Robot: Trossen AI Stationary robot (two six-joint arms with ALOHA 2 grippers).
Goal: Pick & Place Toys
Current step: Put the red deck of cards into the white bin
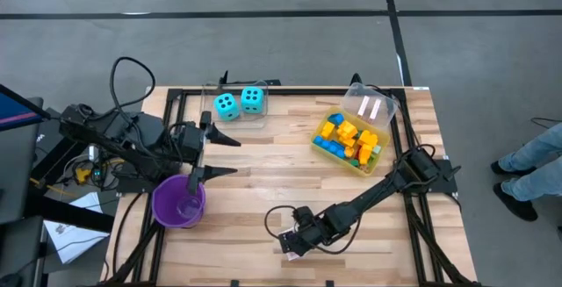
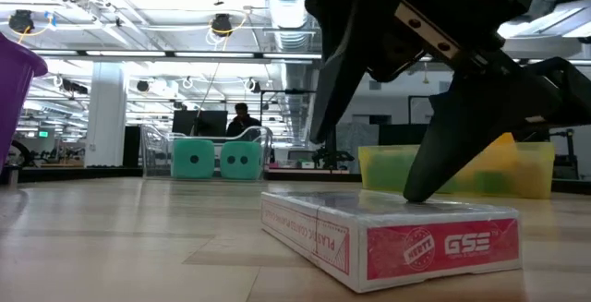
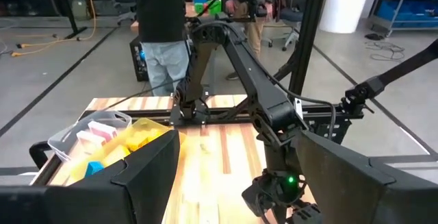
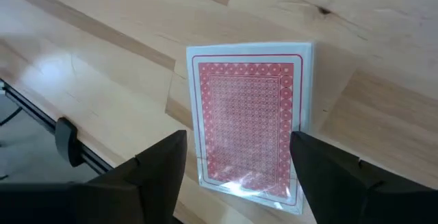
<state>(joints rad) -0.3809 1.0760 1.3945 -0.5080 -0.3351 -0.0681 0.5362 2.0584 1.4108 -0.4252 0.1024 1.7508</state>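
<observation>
A red-backed pack of cards (image 4: 248,107) in clear wrap lies flat on the table near its front edge, also in the low view (image 2: 397,233). My right gripper (image 4: 239,148) is open above it, pointing down, one finger by each long side; it also shows in the high view (image 1: 292,241). My left gripper (image 1: 230,157) is open and empty, just beyond the purple cup (image 1: 179,201). Two cyan dice (image 1: 239,103) sit in a clear container at the far edge. Coloured bricks fill the yellow bin (image 1: 351,142). Pink cards (image 1: 372,107) lie in a clear tub beside it. My right gripper comes at the pack from above, its fingers along the pack's two long sides. One fingertip (image 2: 416,194) shows right at the pack's top edge (image 4: 301,125). Whether it touches the pack, I cannot tell. The pack lies flat on the table.
The purple cup stands at the near left. The yellow bin and the clear tub stand at the far right. Bare wood lies in the table's middle (image 1: 272,177). A person's legs (image 1: 531,160) show right of the table, and people stand in the room beyond.
</observation>
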